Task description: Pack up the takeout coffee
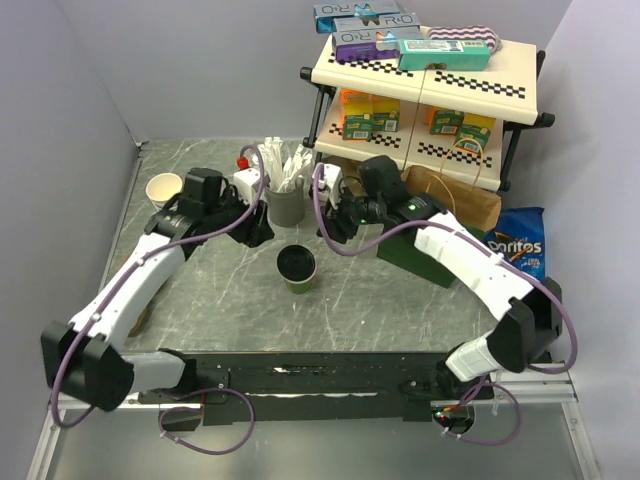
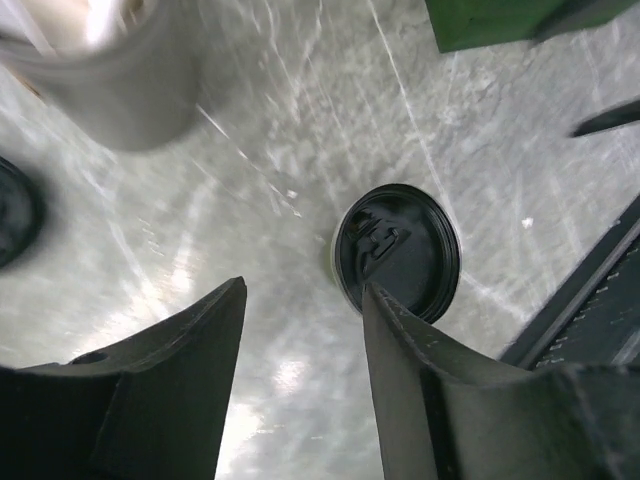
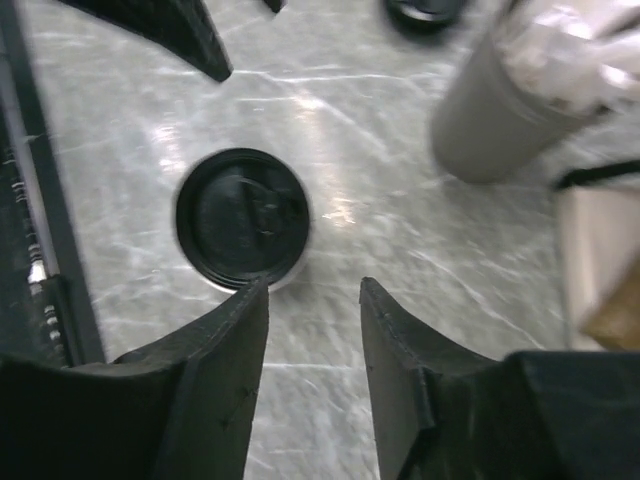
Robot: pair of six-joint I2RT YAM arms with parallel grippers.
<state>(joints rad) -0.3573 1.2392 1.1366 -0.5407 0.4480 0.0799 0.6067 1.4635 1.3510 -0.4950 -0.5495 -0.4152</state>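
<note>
The takeout coffee (image 1: 297, 268), a dark green cup with a black lid, stands upright on the marble table between the two arms. My left gripper (image 1: 257, 226) is open and empty, above and to the left of it. In the left wrist view the lid (image 2: 397, 250) lies just beyond my right fingertip, with the gripper (image 2: 305, 288) over bare table. My right gripper (image 1: 336, 226) is open and empty, above and to the right of the cup. In the right wrist view the lid (image 3: 243, 217) sits just past my left fingertip, with the gripper (image 3: 315, 285) over bare table.
A grey holder of white cutlery (image 1: 287, 200) stands just behind the cup. A lidless cream cup (image 1: 163, 188) is at far left. A dark green box (image 1: 402, 250) lies under the right arm. A brown paper bag (image 1: 455, 198), a snack shelf (image 1: 430, 80) and a Doritos bag (image 1: 520, 245) are at right.
</note>
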